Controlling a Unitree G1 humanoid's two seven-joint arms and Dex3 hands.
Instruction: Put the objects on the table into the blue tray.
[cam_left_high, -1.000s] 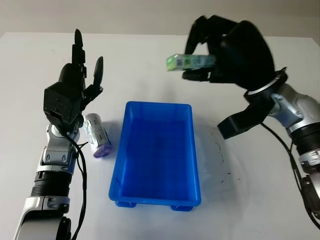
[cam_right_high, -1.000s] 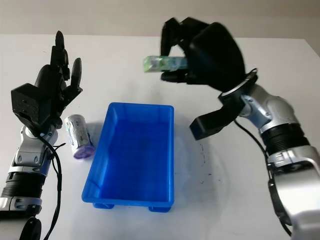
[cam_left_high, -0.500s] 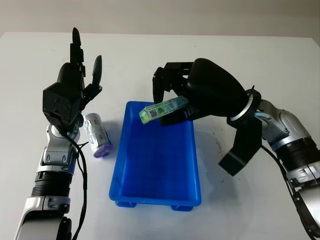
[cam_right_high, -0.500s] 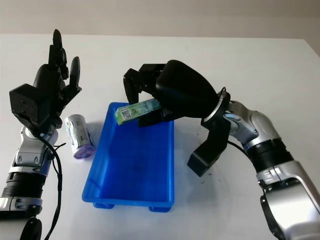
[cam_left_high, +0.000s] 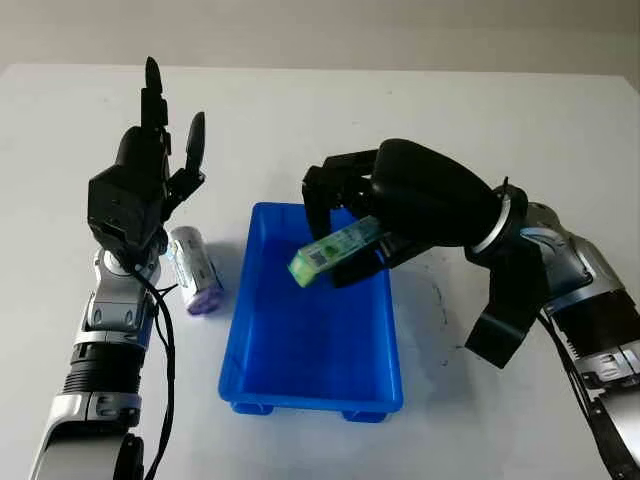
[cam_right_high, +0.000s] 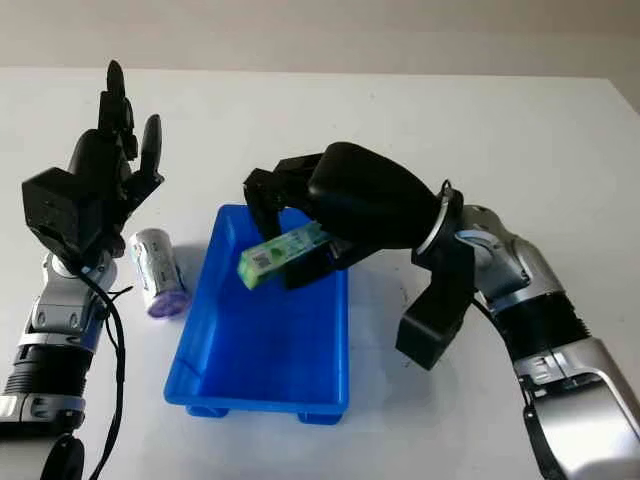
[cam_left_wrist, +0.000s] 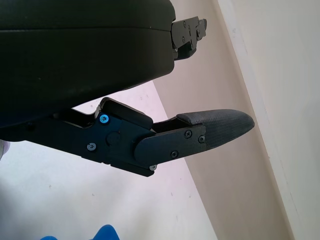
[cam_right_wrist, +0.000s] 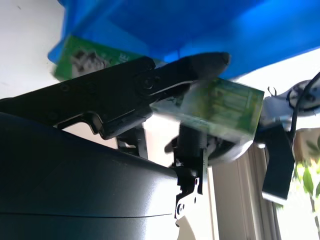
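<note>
white table (cam_left_high: 500, 120), faint dark scuff marks (cam_left_high: 437, 296) right of the tray, beige wall (cam_left_high: 320, 30) behind

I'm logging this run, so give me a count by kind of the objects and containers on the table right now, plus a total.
Green box, held by the right hand over the tray: 1
White cylinder with purple end, lying on the table below the open, raised left hand: 1
Blue tray: 1
Total: 3

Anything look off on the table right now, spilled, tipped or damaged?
Nothing damaged or spilled. The right robot hand holds the green box tilted over the blue tray. The white can lies on its side left of the tray, beside the open left robot hand. A few dark specks mark the table.
</note>
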